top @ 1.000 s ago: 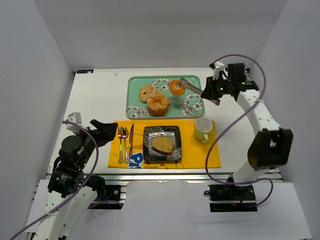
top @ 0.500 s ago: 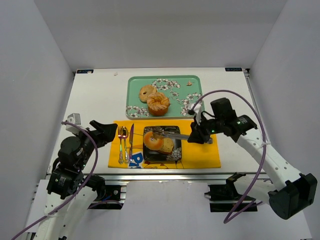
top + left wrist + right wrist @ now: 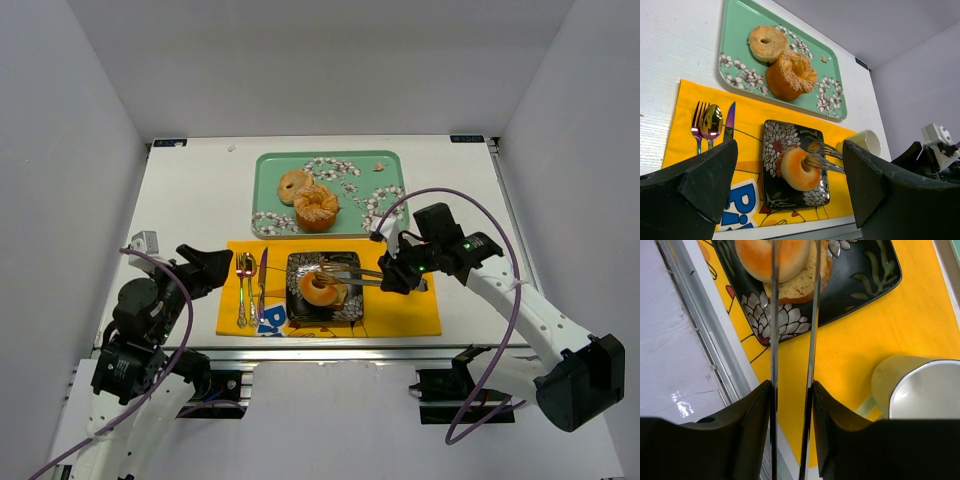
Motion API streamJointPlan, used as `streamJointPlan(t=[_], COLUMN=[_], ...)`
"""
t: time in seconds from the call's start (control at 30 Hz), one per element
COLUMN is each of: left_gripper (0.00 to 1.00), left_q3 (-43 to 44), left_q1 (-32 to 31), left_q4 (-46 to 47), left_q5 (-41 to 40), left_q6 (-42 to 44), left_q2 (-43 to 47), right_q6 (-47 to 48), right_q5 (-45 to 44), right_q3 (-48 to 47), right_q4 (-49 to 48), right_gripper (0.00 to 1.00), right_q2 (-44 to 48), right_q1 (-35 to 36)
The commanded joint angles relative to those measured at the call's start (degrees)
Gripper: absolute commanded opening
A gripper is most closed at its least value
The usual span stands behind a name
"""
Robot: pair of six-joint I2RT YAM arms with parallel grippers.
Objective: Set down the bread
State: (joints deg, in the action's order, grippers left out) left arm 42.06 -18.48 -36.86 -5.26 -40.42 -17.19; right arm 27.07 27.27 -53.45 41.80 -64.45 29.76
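Note:
The bread, an orange ring-shaped roll (image 3: 320, 288) (image 3: 800, 169) (image 3: 777, 257), lies on the black flowered plate (image 3: 347, 312) (image 3: 774, 142) on top of a brown slice (image 3: 805, 282). My right gripper (image 3: 392, 272) (image 3: 791, 385) is shut on metal tongs (image 3: 352, 272) (image 3: 812, 315). Their forked tips stand slightly apart over the roll; one tip is at its hole. My left gripper (image 3: 215, 265) (image 3: 790, 148) hangs open and empty at the placemat's left end.
A yellow placemat (image 3: 400, 312) carries the plate, a fork, spoon and knife (image 3: 250, 285) and a pale cup (image 3: 920, 385) (image 3: 865, 142). Behind it a green tray (image 3: 270, 175) holds two pastries (image 3: 295, 185) (image 3: 317, 207).
The right arm carried the roll in the tongs from the tray to the plate. The tongs have since spread and the roll has settled flat on the slice. The left arm barely moved.

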Motion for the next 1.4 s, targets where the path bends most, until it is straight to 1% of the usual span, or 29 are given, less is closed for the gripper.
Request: streamJointPlan(t=[0.0, 0.23, 0.37, 0.5, 0.53, 0.63, 0.67, 0.77, 0.9, 0.97, 1.27, 1.37], left_gripper=[0.94, 0.94, 0.94, 0.94, 0.94, 0.94, 0.94, 0.94, 0.94, 0.94, 0.94, 0.94], left_q3=[1.0, 1.35, 1.44, 1.18, 1.09, 0.92, 1.0, 1.18, 0.83, 0.48, -0.05, -0.4], left_q1=[0.2, 0.2, 0.2, 0.2, 0.2, 0.2, 0.2, 0.2, 0.2, 0.2, 0.2, 0.2], left_q4=[-1.11, -1.19, -0.41, 0.12, 0.3, 0.47, 0.48, 0.13, 0.04, 0.12, 0.47, 1.09], left_q5=[-0.72, -0.81, -0.46, -0.28, -0.19, -0.11, -0.19, -0.37, -0.72, -0.81, -0.72, -0.55], left_q6=[-0.27, -0.01, 0.35, 0.43, 0.43, 0.43, 0.35, 0.35, -0.09, -0.53, -0.01, 0.08], left_q2=[0.84, 0.49, -0.12, -0.39, -0.39, -0.3, -0.3, 0.05, 0.75, 1.11, 0.49, 0.23], right_q6=[1.58, -1.05, -2.37, -3.16, -3.77, -4.31, -3.96, 0.08, 3.69, 5.36, 8.26, 9.4], right_q5=[0.06, 1.03, 1.56, 1.65, 0.17, -3.08, -4.05, -6.78, -9.76, -10.91, -13.99, -16.45], right_q3=[-0.77, -4.46, -7.01, -9.47, -10.0, -11.58, -13.07, -17.19, -21.16, -21.52, -20.55, -20.29], right_q4=[-2.25, -4.79, -6.03, -8.75, -11.89, -16.12, -18.23, -19.3, -18.25, -18.16, -17.9, -18.16], right_gripper=[0.44, 0.46, 0.43, 0.42, 0.41, 0.41, 0.41, 0.44, 0.46, 0.48, 0.48, 0.48], right_q2=[1.07, 3.45, 2.49, -1.28, -2.25, -7.35, -8.75, -15.6, -20.62, -22.29, -24.85, -25.64], right_q1=[0.39, 0.13, -0.05, 0.04, 0.12, 0.04, 0.12, 0.3, 0.65, 0.91, 2.85, 3.99])
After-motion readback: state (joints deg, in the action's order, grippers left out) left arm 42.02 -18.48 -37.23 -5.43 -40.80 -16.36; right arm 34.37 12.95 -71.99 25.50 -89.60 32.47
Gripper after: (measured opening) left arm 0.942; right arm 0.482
